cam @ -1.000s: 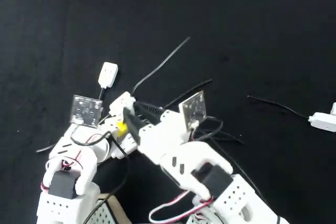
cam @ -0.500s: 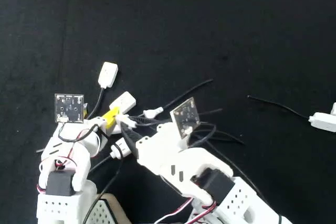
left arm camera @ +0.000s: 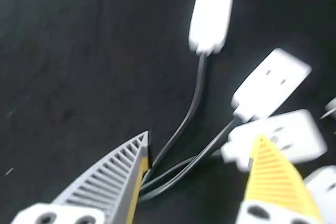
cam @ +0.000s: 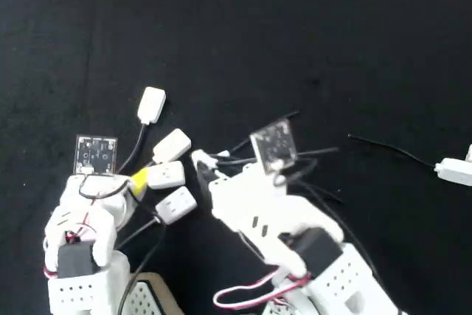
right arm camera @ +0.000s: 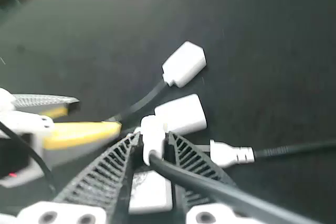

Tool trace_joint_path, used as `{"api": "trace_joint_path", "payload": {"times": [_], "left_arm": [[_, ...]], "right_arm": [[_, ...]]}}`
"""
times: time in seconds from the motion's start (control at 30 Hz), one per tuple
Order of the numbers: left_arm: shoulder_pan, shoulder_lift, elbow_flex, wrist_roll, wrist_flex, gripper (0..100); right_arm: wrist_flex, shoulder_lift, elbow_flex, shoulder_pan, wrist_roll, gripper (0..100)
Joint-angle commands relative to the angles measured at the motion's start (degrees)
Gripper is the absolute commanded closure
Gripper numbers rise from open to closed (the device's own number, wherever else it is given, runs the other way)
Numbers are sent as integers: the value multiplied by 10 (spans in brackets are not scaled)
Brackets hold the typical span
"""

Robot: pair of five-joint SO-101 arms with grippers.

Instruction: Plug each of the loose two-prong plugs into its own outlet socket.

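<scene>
Seating the plug (right arm camera: 152,129) well means squaring its prongs to the slots of the nearest outlet socket (right arm camera: 181,113), then pressing straight in. The right gripper (right arm camera: 153,136) is clamped on its smooth white body (stiff black cable (right arm camera: 220,190) trailing); the left gripper (left arm camera: 200,137) stands apart astride black cords (left arm camera: 184,124), near-left on the matte black surface (cam: 295,49).

No words, numbers, brand marks or signs can be read in any view. The white outlet sockets (left arm camera: 273,81) at the right of the left wrist view show plain faces with only pairs of slots and, on the middle one, a small round mark. The white socket (right arm camera: 153,132) at the lower middle of the right wrist view has faint grey markings. In the high view, a square board (cam: 96,154) at left and a second board (cam: 273,144) near centre carry specks too small to make out.
</scene>
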Motion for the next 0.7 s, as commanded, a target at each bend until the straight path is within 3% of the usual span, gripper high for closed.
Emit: {"api": "trace_joint_path", "payload": {"times": [0.0,0.3,0.67], "left_arm": [[-75,-4,-11,-43,28,698],[-178,-4,-10,-42,32,698],[-190,-4,-9,-42,32,698]], "right_arm": [[18,116,-83,8,4,987],[103,438,-250,-59,5,987],[78,533,-286,-85,-9,987]]}}
